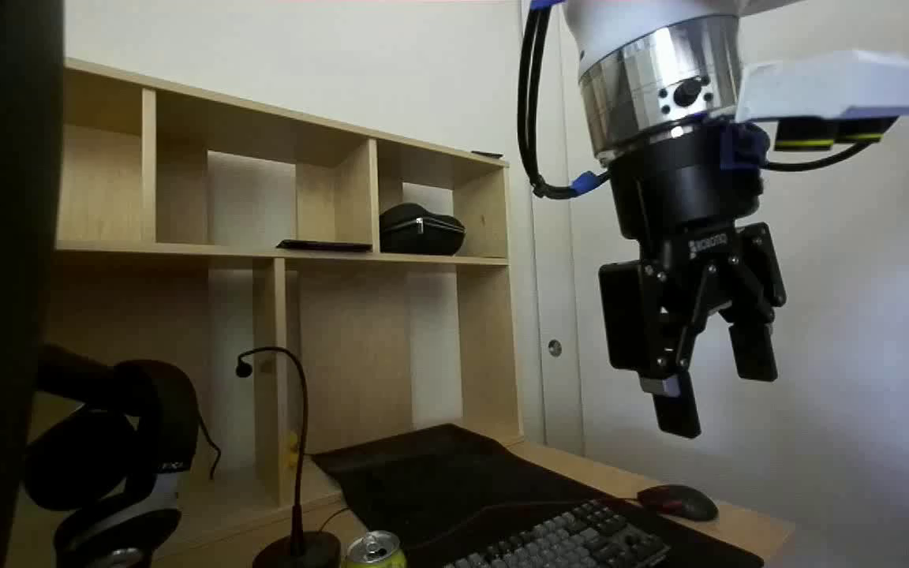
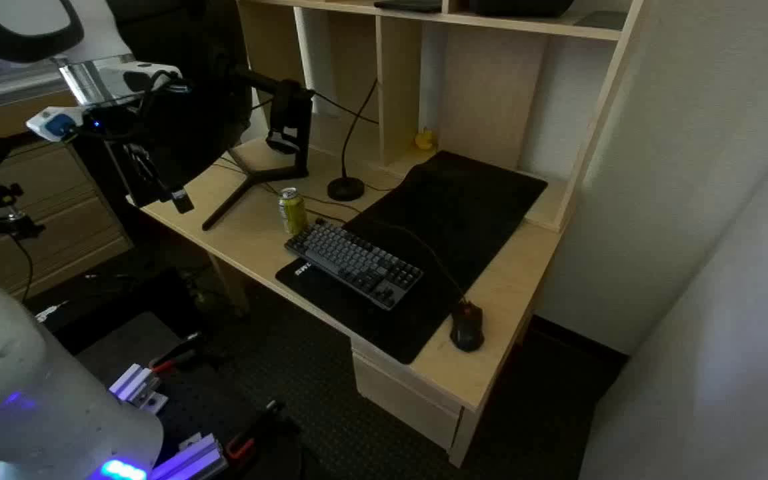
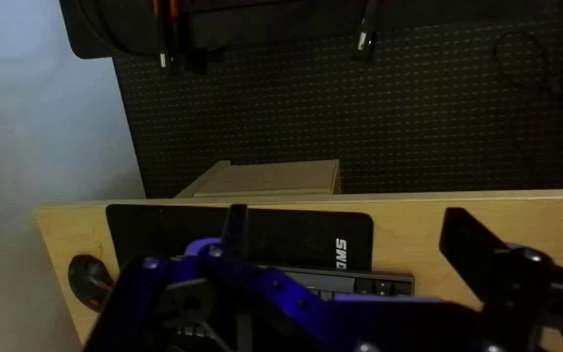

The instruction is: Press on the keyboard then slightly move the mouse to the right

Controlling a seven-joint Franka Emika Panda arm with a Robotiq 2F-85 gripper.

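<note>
In an exterior view: wooden hutch desk [image 1: 356, 347], left and bottom; black desk mat [image 1: 415, 473], bottom center; computer keyboard [image 1: 581, 540] overlapping it, cut off below; Robotiq gripper [image 1: 715, 383], right, spread apart, holding nothing; wired mouse [image 1: 683, 502], lower right, just beside the mat.

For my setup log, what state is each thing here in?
Claw: open, empty.
Keyboard: flat, partly off the mat.
Mouse: resting on the desk, corded.
Can: upright; opened or not, unclear.
Black case: looks closed.
Gooseneck stand: upright, neck bent.
Mat: spread out.
</note>
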